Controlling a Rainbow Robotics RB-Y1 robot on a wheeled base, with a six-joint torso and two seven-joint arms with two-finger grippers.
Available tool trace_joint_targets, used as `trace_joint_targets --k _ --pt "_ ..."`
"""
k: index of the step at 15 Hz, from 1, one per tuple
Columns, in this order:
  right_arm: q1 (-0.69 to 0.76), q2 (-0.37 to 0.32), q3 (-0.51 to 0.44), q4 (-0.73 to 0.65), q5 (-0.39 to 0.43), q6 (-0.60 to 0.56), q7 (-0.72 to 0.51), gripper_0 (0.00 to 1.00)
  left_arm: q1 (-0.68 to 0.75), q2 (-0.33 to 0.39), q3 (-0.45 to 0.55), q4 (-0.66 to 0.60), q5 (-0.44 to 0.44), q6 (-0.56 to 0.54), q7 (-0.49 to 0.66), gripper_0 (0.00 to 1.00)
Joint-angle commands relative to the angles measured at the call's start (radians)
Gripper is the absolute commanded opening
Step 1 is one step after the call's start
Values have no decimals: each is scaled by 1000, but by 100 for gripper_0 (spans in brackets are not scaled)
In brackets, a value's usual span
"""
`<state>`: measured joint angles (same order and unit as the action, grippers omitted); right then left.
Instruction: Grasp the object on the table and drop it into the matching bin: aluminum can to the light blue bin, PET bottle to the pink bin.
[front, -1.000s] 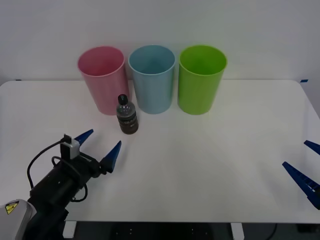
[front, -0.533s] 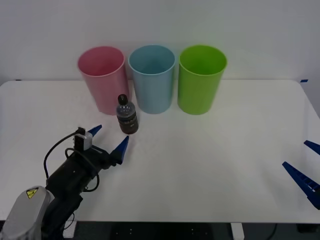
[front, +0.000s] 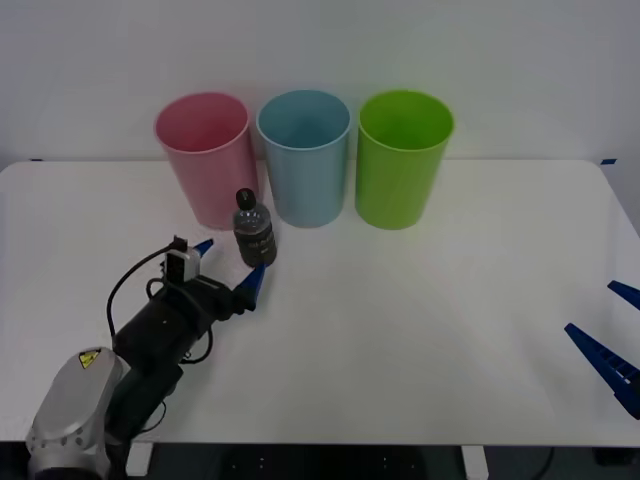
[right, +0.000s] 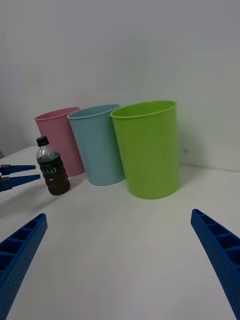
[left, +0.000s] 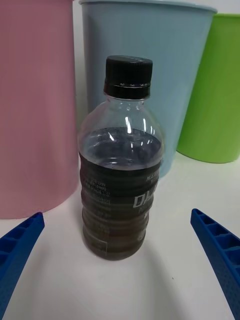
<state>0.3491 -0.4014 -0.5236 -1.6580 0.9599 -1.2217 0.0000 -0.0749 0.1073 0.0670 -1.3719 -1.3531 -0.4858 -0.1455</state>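
Observation:
A small PET bottle (front: 254, 232) of dark liquid with a black cap stands upright on the white table (front: 420, 320), just in front of the gap between the pink bin (front: 204, 158) and the light blue bin (front: 305, 155). My left gripper (front: 229, 262) is open, its blue fingers just short of the bottle on either side. The left wrist view has the bottle (left: 121, 182) centred between the spread fingertips (left: 20, 240), with the pink bin (left: 35, 100) and light blue bin (left: 155, 60) behind. My right gripper (front: 612, 340) rests open at the table's right edge.
A green bin (front: 402, 158) stands to the right of the light blue one; all three bins form a row at the back of the table. In the right wrist view the bottle (right: 52, 167) and bins (right: 147, 147) lie far ahead.
My left arm has advanced forward and to the right toward the bottle, bringing its open fingers up beside it. The bottle, bins and right arm have stayed put.

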Motion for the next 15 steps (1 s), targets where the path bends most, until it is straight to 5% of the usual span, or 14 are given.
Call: trace_joint_targets --k 1,15 --pt "0 0 0 0 0 0 0 100 -28 0 -7 20 0 21 0 100" --pt "0 0 0 0 0 0 0 100 -145 -89 54 113 -149 82 9 100"
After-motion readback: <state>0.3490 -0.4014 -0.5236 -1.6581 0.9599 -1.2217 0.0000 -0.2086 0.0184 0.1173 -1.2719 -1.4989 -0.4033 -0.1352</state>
